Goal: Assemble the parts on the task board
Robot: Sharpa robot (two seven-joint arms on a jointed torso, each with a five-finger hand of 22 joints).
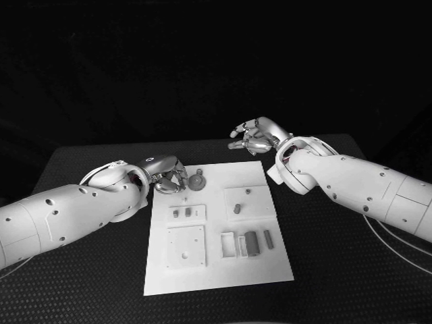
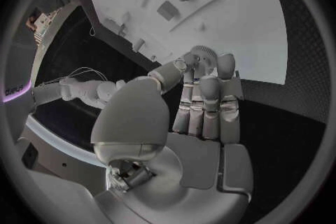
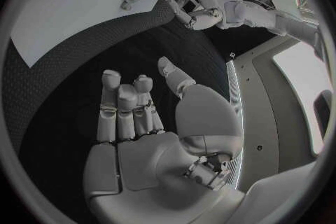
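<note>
Left hand sits at the far-left corner of the task board, fingers curled in toward the thumb. From the left wrist view I read a small toothed gear right at its fingertips, and I take it as lying on the board, not pinched, though the contact is partly masked by the fingers themselves. Just ahead of that hand on the board lies a round, keyhole-shaped part, close beside the fingertips but not clearly touched.

Right hand hovers off the board's far-right corner over the black table, fingers spread and holding nothing, as the right wrist view confirms.

I judge we are at the gear-placing step: the left hand is empty and must still grasp its piece. That calls for a small, careful move forward and down, toward the gear.

Hard to make out: which peg or recess takes the gear, since the left hand covers that corner. The parts nearer to me, small blocks in their raised frames, are too small to identify.
</note>
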